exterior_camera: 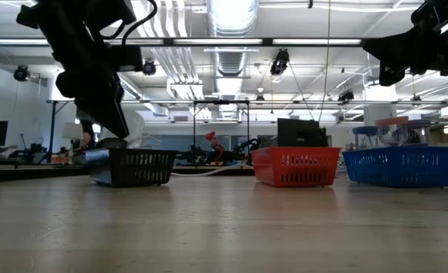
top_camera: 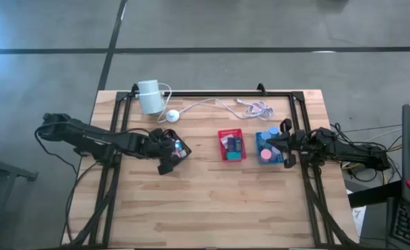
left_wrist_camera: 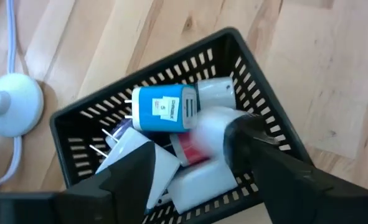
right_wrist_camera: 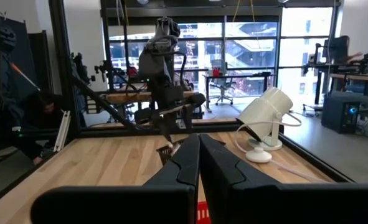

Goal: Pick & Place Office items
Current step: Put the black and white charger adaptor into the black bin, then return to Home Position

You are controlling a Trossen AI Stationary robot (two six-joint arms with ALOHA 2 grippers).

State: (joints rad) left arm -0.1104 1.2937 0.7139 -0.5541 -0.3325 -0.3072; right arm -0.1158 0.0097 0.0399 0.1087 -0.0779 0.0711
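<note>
My left gripper stands open, tipped down into the black tray, which sits left of centre. In that tray lie office items: a blue block with a white label, white pieces and a blurred pink-red piece between the fingers. The red tray and the blue tray each hold a few small pieces too. My right gripper is shut, level, well above the blue tray's middle.
A white cylinder with a round base and a loose cable lies at the table's far side. Black frame rails run along the far, left and right edges. Bare wood fills the near half.
</note>
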